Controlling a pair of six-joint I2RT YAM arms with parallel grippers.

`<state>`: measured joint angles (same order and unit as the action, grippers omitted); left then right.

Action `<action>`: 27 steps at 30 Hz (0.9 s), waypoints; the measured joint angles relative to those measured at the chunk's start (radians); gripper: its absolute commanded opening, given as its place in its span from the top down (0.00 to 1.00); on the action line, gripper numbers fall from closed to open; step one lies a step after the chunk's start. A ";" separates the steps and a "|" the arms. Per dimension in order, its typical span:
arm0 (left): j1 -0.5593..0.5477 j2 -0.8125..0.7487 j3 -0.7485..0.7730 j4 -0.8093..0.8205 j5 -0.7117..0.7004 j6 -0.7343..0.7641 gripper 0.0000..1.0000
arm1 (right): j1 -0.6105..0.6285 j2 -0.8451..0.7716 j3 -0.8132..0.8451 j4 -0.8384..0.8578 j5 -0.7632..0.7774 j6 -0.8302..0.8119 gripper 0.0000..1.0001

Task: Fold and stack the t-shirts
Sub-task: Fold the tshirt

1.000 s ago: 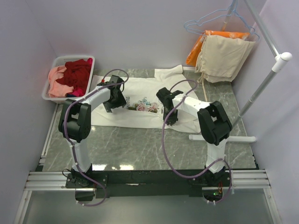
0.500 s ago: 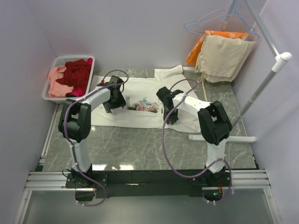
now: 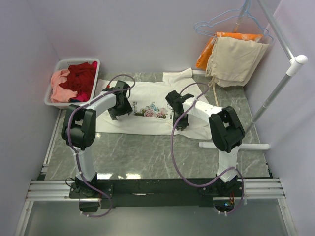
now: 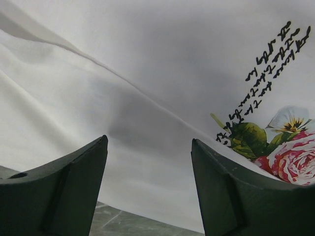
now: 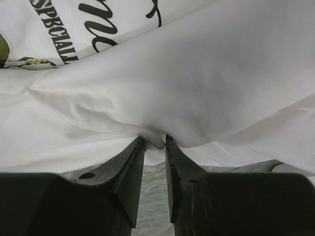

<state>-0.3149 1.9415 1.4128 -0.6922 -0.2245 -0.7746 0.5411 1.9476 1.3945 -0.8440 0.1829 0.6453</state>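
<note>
The white t-shirt point(image 3: 147, 101) with a rose print lies spread flat on the marble table point(image 3: 147, 157). My right gripper point(image 3: 178, 119) sits at the shirt's near hem, right of the print. In the right wrist view it point(image 5: 154, 140) is shut on a pinched fold of the white t-shirt point(image 5: 197, 88), with fabric bunched over the fingertips. My left gripper point(image 3: 119, 105) hovers over the shirt's left half. It point(image 4: 149, 142) is open, with only smooth white t-shirt cloth point(image 4: 123, 73) between its fingers. Dark red point(image 3: 82, 76) and salmon pink point(image 3: 60, 83) t-shirts lie in a basket.
The white basket point(image 3: 58, 65) stands at the back left. At the right, a white rack pole point(image 3: 275, 93) rises from a base point(image 3: 236, 146) on the table. It carries hangers, an orange cloth point(image 3: 231, 37) and a beige cloth point(image 3: 236, 61).
The right gripper has shifted slightly toward the back with the pinched hem. The left arm has not moved.
</note>
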 measured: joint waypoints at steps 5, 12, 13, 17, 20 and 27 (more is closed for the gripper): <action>0.000 0.000 -0.002 0.000 -0.002 0.000 0.26 | -0.003 0.000 0.021 0.004 0.006 -0.013 0.68; 0.000 0.000 -0.002 0.000 -0.002 0.000 0.26 | -0.005 0.000 0.021 0.010 0.011 -0.024 0.76; 0.000 0.000 -0.002 0.000 -0.002 0.000 0.26 | -0.006 0.000 0.021 0.010 0.011 -0.026 0.87; 0.000 0.000 -0.002 0.000 -0.003 0.000 0.26 | -0.008 0.000 0.021 0.010 0.011 -0.033 1.00; 0.000 0.000 -0.002 0.000 -0.007 0.000 0.26 | -0.008 0.000 0.021 0.010 0.014 -0.034 1.00; 0.000 0.000 -0.002 0.000 -0.009 0.000 0.26 | -0.009 0.002 0.075 -0.021 0.050 -0.036 1.00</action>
<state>-0.3145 1.9415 1.4109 -0.6922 -0.2333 -0.7750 0.5323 1.9491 1.4693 -0.8654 0.2333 0.6090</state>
